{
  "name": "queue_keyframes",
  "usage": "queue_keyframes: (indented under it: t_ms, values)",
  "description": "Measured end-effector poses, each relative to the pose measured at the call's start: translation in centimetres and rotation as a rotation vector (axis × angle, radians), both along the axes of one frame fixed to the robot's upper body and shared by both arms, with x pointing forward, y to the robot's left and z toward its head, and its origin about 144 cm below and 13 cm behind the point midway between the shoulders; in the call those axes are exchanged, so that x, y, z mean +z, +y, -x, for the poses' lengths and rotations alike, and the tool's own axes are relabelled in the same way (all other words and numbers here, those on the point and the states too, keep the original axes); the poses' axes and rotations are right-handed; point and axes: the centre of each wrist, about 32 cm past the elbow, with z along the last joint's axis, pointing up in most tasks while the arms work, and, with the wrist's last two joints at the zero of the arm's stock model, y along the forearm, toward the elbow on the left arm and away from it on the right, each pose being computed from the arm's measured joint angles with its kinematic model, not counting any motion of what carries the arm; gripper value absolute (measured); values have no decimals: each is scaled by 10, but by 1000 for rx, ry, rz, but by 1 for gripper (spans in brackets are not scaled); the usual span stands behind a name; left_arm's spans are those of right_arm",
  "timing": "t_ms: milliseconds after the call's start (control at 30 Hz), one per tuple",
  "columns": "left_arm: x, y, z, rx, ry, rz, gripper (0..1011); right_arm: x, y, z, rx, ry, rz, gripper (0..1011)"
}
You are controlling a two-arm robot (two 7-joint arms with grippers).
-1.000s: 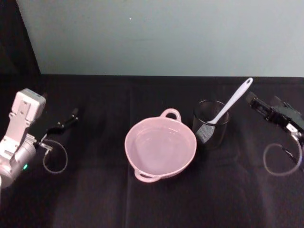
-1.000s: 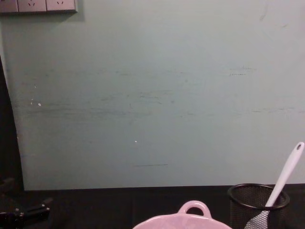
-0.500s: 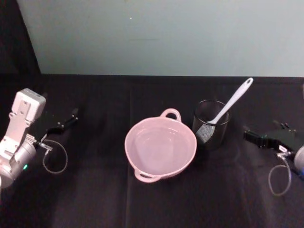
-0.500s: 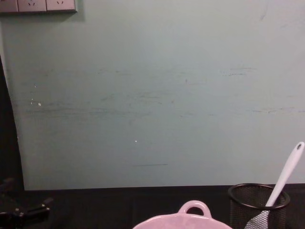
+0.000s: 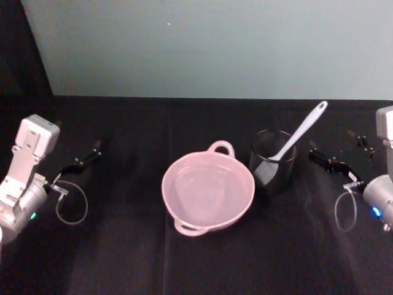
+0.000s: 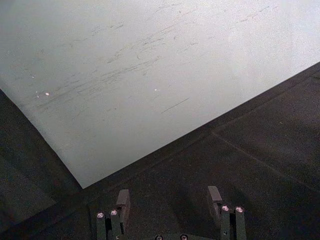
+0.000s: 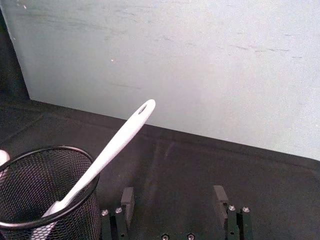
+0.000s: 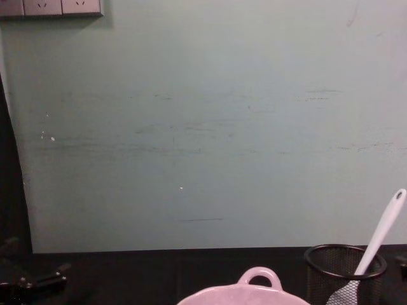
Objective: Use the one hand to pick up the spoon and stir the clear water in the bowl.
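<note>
The left hand [image 5: 86, 161] is resting low over the black tabletop [image 5: 123, 258] at the far left, well apart from the other things. In the left wrist view its two fingers [image 6: 122, 200] are standing apart, with nothing between them.

Near the middle of the tabletop the pink bowl [image 5: 207, 192] is sitting with clear water inside, and its small loop handle is pointing toward the back wall [image 5: 215, 46]. Just beside the bowl, on its right, a black wire-mesh cup [image 5: 272, 161] is standing upright. The white spoon [image 5: 296, 135] is leaning inside this cup, head down in the mesh, and its handle end with the small hole is pointing up and to the right.

The right hand [image 5: 328, 163] is low over the tabletop near the cup on its right side, not touching the cup or the spoon. In the right wrist view its fingers [image 7: 127, 199] are spread apart and are holding nothing, and the spoon handle is rising above them.
</note>
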Motion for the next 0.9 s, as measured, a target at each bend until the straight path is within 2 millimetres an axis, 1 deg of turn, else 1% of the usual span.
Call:
queue_keyframes:
  t_ms: [200,333,433,900]
  values:
    - [0,0,0,0,0,0,1011,-22,-2,-4,14,-2,-30,1003]
    - [0,0,0,0,0,0,1011,-30,-2,-7,16,0,-58,1003]
    - [0,0,0,0,0,0,1011,-29,1,-10,14,6,-59,1003]
    - [0,0,0,0,0,0,1011,-29,0,-8,15,5,-56,1002]
